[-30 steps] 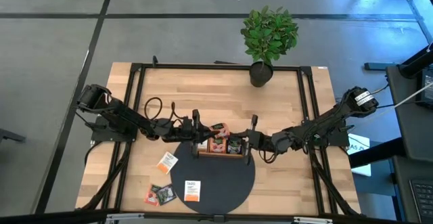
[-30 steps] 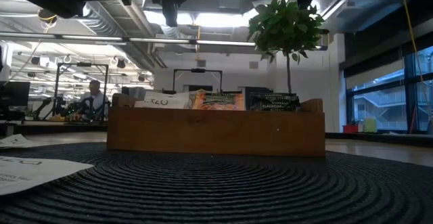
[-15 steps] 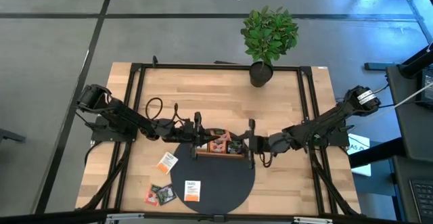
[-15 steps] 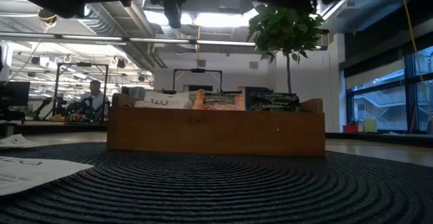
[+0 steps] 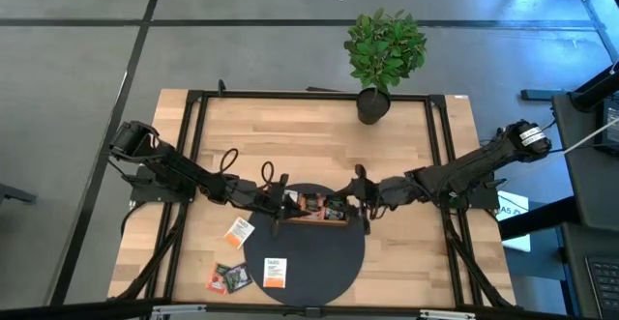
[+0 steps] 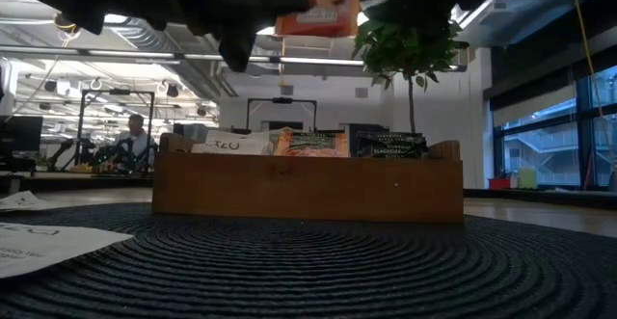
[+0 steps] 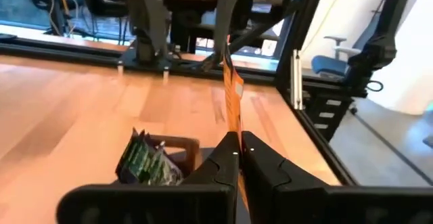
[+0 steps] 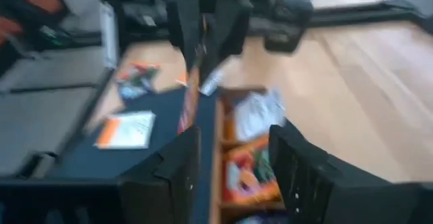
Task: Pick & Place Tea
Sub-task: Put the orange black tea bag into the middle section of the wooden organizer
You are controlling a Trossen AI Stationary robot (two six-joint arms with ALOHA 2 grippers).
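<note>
Holding an orange sachet edge-on, the left gripper has its fingers pinched tight on the side edge, and in the low view that same packet hangs above the wooden tray, clear of its rim. From above, the left gripper sits over the tray's left end on the round dark mat, so this reads as the carry-and-place step: a tea bag lifted and poised over the box, not yet set down. Opposite it, the right gripper stands at the tray's right end with its fingers spread apart and nothing between them, its wrist view looking down past them into the compartments, where orange and white packets already lie. Inside the tray the low view shows a white packet, an orange one and a dark one standing up over the wall. Next, I'd judge, the left arm needs to line the sachet up with a free slot, lower it between the walls and only then let go; dropped from here it could tip over the rim. Farther out on the desk, more tea waits: an orange sachet beside the mat, an orange-and-white one on the mat's edge, and dark ones near the front. Beyond stands a potted plant.
</note>
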